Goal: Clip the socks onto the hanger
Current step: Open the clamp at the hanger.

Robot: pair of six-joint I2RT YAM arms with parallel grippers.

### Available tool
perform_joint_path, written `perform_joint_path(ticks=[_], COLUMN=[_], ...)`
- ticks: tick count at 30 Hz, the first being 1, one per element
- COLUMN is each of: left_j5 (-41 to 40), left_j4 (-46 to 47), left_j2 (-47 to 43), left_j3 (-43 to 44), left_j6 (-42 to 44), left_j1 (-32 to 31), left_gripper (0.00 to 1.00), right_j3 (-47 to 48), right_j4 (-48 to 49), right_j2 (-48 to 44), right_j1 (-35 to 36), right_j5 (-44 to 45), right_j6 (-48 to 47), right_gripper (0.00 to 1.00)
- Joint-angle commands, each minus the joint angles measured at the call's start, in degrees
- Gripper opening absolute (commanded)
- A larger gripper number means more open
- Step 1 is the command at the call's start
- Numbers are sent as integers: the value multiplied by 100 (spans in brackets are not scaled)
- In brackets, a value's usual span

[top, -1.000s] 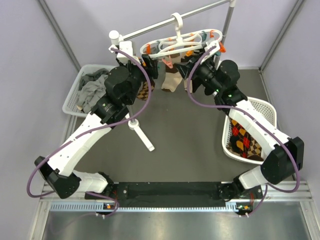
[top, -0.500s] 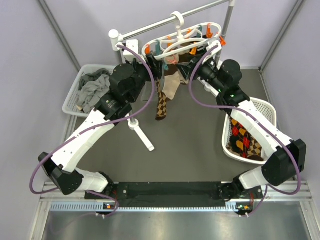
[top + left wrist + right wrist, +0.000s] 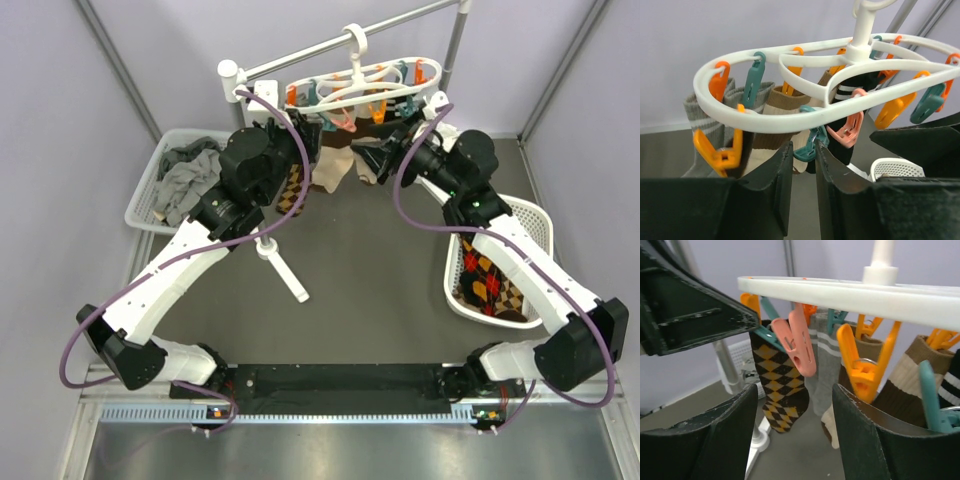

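Observation:
The white oval hanger (image 3: 360, 85) hangs from the rail, with orange, teal and pink clips. An argyle sock (image 3: 292, 185) hangs from a teal clip at its left end; it shows in the right wrist view (image 3: 782, 385). My left gripper (image 3: 305, 140) is at that end, its jaws almost closed around the teal clip (image 3: 810, 147) under the hanger ring (image 3: 790, 117). My right gripper (image 3: 393, 150) is open and empty just below the ring (image 3: 840, 290). More argyle socks (image 3: 490, 285) lie in the right basket.
The white-and-silver rail stand (image 3: 262, 68) has a foot (image 3: 285, 270) reaching toward the middle of the table. A white basket (image 3: 150, 195) of grey socks sits at the left. A white basket (image 3: 530, 215) sits at the right. Grey and brown-and-cream socks (image 3: 780, 107) hang on the hanger.
The right gripper has shifted a little and is still close to the hanger. The argyle sock that hung long under the hanger's left part now hangs shorter at the left end. The hanger has swung slightly.

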Motion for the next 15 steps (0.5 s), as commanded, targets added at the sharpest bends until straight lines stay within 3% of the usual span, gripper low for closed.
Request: perform_joint_path(ticks=[1,6,15], left_j5=[80,71,203], left_j4=[150,203,185], left_j2=[7,7,-107], left_j3=[214,232,241], left_j6=[-43,-43,-113], left_j1=[-5,-5,-5], left_gripper=[27,23,6], right_j3=[-160,-266,-47], right_j4=[679,1005,1391], right_j2=[-244,-183,63], right_j1=[-33,-33,-33], right_j5=[-696,-873,-1585], right_j6=[532,884,1306], right_gripper=[61,61,60])
